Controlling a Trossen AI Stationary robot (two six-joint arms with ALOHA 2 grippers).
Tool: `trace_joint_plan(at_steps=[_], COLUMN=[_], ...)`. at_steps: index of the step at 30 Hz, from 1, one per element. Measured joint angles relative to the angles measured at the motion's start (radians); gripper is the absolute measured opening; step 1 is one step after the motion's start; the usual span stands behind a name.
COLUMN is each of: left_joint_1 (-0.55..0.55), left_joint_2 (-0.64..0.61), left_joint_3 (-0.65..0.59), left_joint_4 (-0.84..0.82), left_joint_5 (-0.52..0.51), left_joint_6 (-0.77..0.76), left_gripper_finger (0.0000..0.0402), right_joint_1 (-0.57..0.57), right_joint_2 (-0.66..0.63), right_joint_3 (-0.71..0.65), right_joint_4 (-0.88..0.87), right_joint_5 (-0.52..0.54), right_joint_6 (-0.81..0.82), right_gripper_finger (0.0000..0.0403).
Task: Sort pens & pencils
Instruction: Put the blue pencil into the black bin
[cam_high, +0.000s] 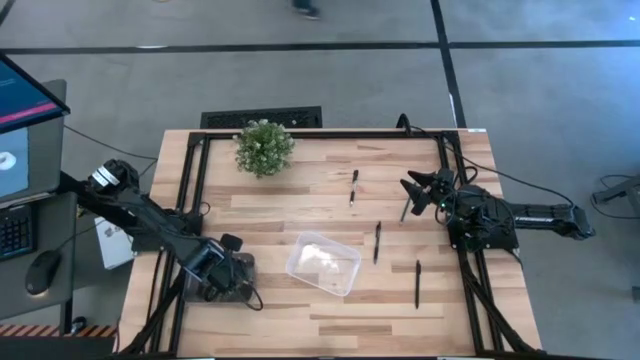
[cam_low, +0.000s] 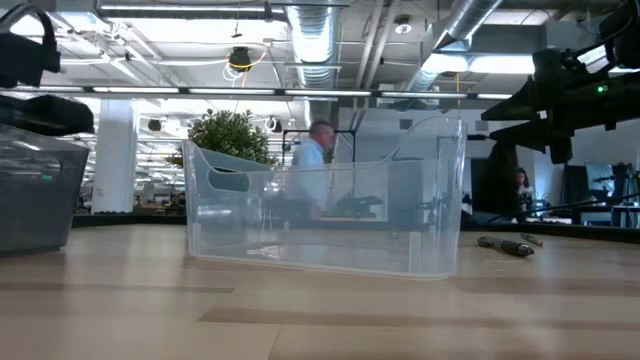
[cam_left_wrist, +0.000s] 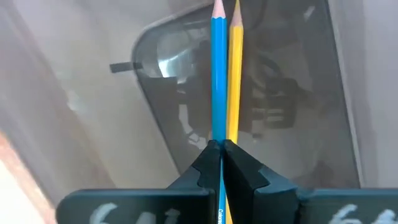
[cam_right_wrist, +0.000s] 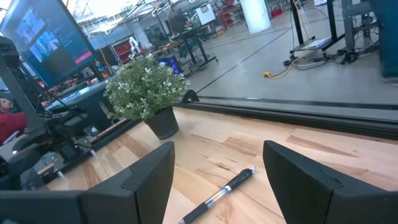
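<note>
My left gripper (cam_high: 228, 272) (cam_left_wrist: 222, 152) hangs over a grey translucent bin (cam_high: 238, 270) (cam_left_wrist: 280, 81) near the table's left near corner, shut on the blue pencil (cam_left_wrist: 218, 74) and the yellow pencil (cam_left_wrist: 235, 74). My right gripper (cam_high: 418, 187) (cam_right_wrist: 217, 155) is open above the table's right far part, touching nothing. A black pen (cam_right_wrist: 219, 194) (cam_high: 405, 208) lies flat on the wood just below and ahead of its fingers. Two more black pens lie flat on the table (cam_high: 354, 187), (cam_high: 377, 242), (cam_high: 417, 283). Two pens show in the low view. My left gripper pinches both pencils side by side between its two fingers (cam_left_wrist: 245, 168), at a spot (cam_left_wrist: 225, 138) well back from their sharpened ends. The pencils run on along the fingers, points leading, into the grey bin. They are lifted clear; whether the tips touch the bin's floor I cannot tell.
A clear plastic container (cam_high: 323, 262) (cam_low: 320, 200) stands mid-table, near side. A small potted plant (cam_high: 264, 147) (cam_right_wrist: 146, 87) stands at the far edge. A black frame rail (cam_high: 460, 200) edges the table's right side. A person (cam_low: 315, 160) shows in the room beyond.
</note>
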Motion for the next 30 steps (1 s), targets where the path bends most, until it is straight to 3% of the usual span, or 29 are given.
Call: trace_joint_plan(at_steps=[6, 16, 24, 30], left_joint_1=[0.0, 0.0, 0.001, 0.029], left_joint_2=[0.0, 0.0, 0.0, 0.0], left_joint_3=[-0.051, -0.058, -0.058, -0.058], left_joint_4=[0.123, 0.123, 0.125, 0.125], left_joint_5=[0.018, -0.062, 0.036, 0.094], left_joint_6=[0.01, -0.003, 0.037, -0.003], left_gripper_finger=[0.0, 0.0, 0.0001, 0.0025], right_joint_1=[0.0, 0.0, 0.0, 0.0], right_joint_2=[0.0, 0.0, 0.0, 0.0], right_joint_3=[0.0, 0.0, 0.0, 0.0], right_joint_4=[0.0, 0.0, 0.0, 0.0], right_joint_5=[0.0, -0.003, -0.003, -0.003], right_joint_6=[0.0, 0.0, 0.0, 0.0], right_gripper_finger=[0.0268, 0.0268, 0.0268, 0.0268])
